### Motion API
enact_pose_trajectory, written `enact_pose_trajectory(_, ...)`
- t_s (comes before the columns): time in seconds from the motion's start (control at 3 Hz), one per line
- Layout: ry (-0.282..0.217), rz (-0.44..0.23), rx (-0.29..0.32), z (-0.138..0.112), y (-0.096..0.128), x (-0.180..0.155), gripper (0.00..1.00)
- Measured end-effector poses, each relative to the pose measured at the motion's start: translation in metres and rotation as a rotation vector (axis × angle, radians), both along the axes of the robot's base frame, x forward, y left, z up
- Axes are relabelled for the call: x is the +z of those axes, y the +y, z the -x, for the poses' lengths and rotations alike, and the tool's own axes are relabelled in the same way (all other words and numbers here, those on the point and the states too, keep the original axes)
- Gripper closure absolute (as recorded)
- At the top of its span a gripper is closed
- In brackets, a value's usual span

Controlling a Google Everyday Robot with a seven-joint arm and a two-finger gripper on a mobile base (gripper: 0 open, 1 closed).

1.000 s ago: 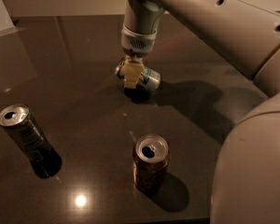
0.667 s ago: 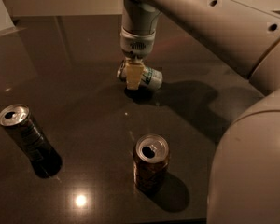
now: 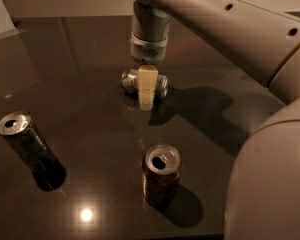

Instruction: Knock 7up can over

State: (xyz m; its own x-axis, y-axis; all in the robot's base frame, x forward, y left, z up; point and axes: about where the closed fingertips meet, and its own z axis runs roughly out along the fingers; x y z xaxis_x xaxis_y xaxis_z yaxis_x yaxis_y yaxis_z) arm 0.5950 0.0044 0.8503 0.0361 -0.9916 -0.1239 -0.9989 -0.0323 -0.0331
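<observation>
The 7up can (image 3: 159, 85) is pale silver with green markings. It lies on its side on the dark table (image 3: 90, 59), just behind centre. My gripper (image 3: 146, 103) hangs straight down from the arm, directly in front of the can's middle, and covers part of it. Its pale fingers (image 3: 146, 81) show as one block with no gap between them, and the tip hangs just above the table at the can's near side. Nothing is held.
A dark black-grey can (image 3: 27, 144) stands upright at the front left. A brown-orange can (image 3: 161, 173) stands upright, front centre. My arm's large pale body (image 3: 275, 174) fills the right side. The table's front edge is near the bottom of the view.
The gripper has turned and shifted slightly right, and now hangs across the front of the can. The can lies on its side throughout and has turned slightly.
</observation>
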Motion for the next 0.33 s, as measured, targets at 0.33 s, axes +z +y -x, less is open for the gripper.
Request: enact_pose_trajectory(0.33,0.0,0.0,0.0,0.0,0.0,0.0,0.0)
